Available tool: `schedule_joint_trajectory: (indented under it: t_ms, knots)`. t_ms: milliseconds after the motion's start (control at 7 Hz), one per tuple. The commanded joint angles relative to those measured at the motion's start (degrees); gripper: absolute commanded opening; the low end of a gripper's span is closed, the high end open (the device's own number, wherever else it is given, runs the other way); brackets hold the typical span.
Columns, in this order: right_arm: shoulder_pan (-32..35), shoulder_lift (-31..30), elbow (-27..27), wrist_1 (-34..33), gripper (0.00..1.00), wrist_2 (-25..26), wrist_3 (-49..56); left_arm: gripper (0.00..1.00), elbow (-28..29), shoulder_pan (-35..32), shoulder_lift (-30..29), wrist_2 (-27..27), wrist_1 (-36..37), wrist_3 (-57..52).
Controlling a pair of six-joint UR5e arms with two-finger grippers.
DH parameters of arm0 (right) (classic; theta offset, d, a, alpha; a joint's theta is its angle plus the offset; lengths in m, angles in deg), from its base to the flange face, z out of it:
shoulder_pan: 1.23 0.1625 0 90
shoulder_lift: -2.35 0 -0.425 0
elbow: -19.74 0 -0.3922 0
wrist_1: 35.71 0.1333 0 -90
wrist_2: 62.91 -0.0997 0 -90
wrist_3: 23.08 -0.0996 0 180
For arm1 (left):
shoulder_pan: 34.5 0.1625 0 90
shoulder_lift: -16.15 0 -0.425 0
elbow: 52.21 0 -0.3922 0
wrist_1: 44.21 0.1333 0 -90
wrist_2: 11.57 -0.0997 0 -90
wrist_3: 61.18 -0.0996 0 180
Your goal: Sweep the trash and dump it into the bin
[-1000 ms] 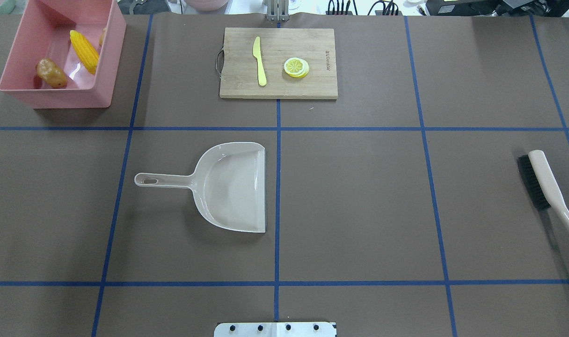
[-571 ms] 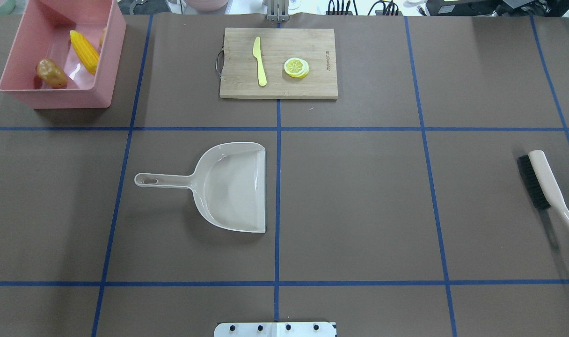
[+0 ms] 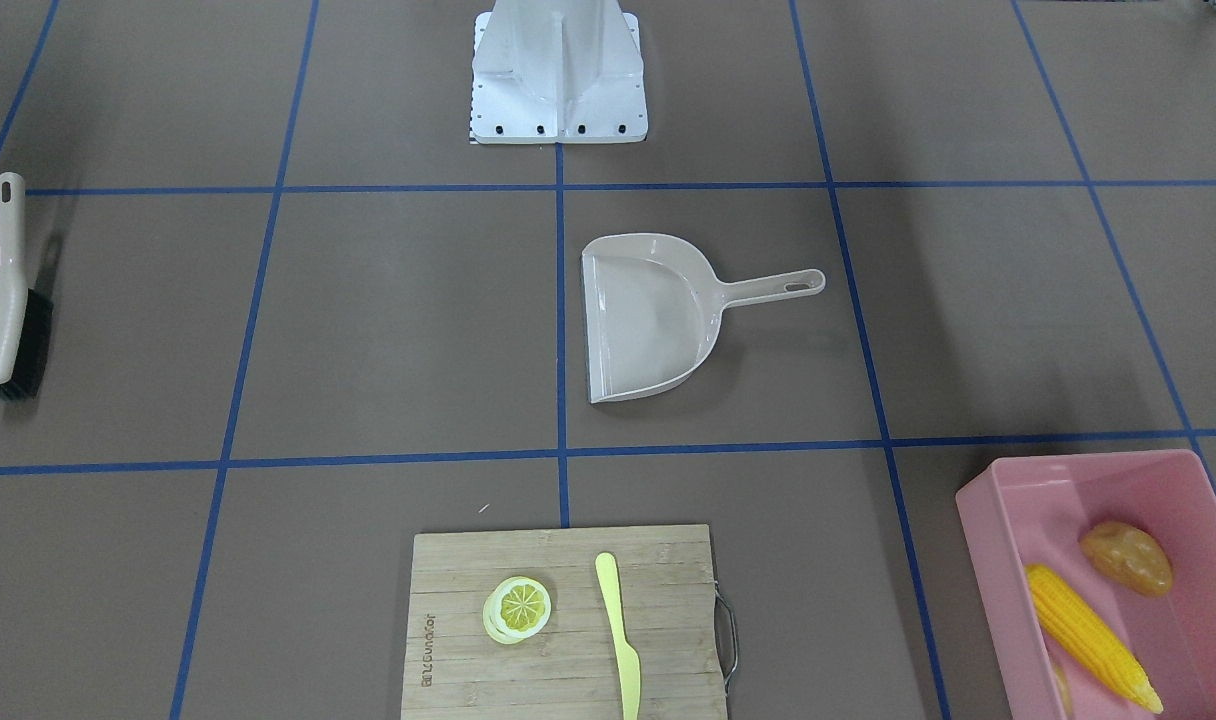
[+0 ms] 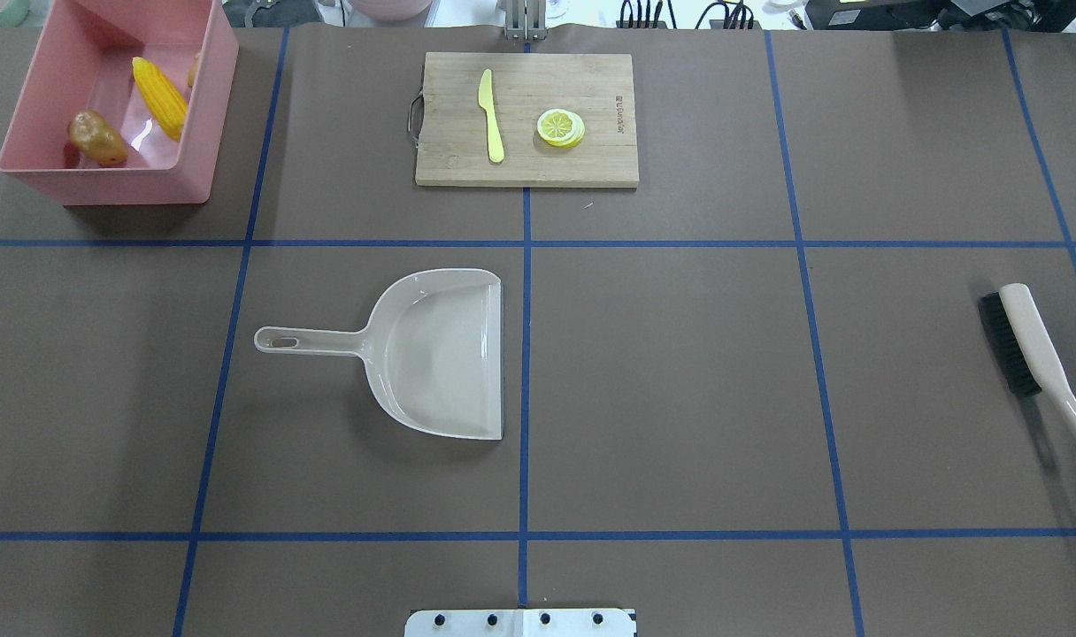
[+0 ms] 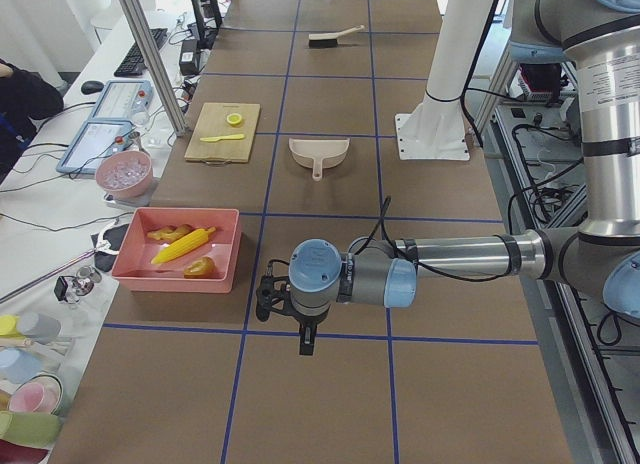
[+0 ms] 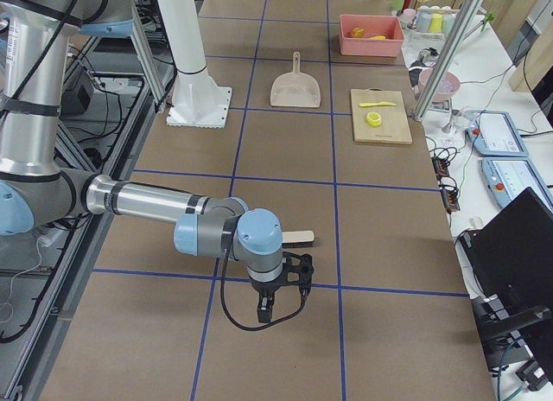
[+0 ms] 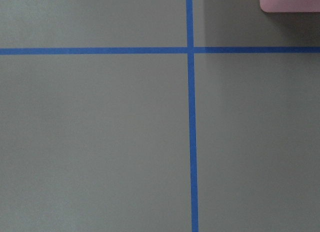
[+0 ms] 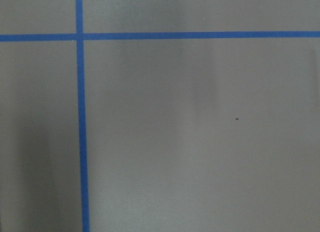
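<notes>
The pink bin (image 4: 104, 184) stands at the far left corner of the table. Inside it lie the trash pieces: a yellow corn cob (image 4: 159, 97), an orange-brown potato-like lump (image 4: 97, 137) and a tan ginger root (image 5: 172, 232), which the bin wall mostly hides from overhead. My left gripper (image 5: 300, 334) hangs over bare table just off the bin's near side; only the exterior left view shows it, and it is empty, but I cannot tell whether it is open or closed. My right gripper (image 6: 281, 297) shows only in the exterior right view, beside the brush handle (image 6: 300, 238); it is empty too, and I cannot tell whether it is open or closed either.
A beige dustpan (image 4: 441, 354) lies mid-table, mouth towards the centre line. A beige brush with black bristles (image 4: 1029, 349) lies at the right edge. A wooden cutting board (image 4: 591, 159) at the back holds a pale yellow knife (image 4: 491, 115) and a lemon slice (image 4: 560, 126).
</notes>
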Motion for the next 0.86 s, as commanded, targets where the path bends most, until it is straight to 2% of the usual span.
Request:
schedule_joint_trajectory:
  t_ms: [0,286,429,714]
  knots:
    - [-2.49,0.36,1.32,-0.32,1.0,-1.65,-2.02,0.98,-0.46,0.06,-0.01,0.09,1.02,0.09]
    - [-4.76,0.27,1.94,-0.32,1.0,-3.24,-1.94,0.98,-0.2,0.5,-1.42,0.09,2.07,0.0]
    - [-5.3,0.01,4.03,-0.32,1.0,-3.15,-1.85,0.98,-0.29,0.59,-1.33,0.01,2.25,-0.18]
    - [-5.49,-0.17,4.32,-0.23,1.0,-3.24,-1.85,0.98,-0.73,-0.19,-1.25,-0.52,8.45,-11.64]
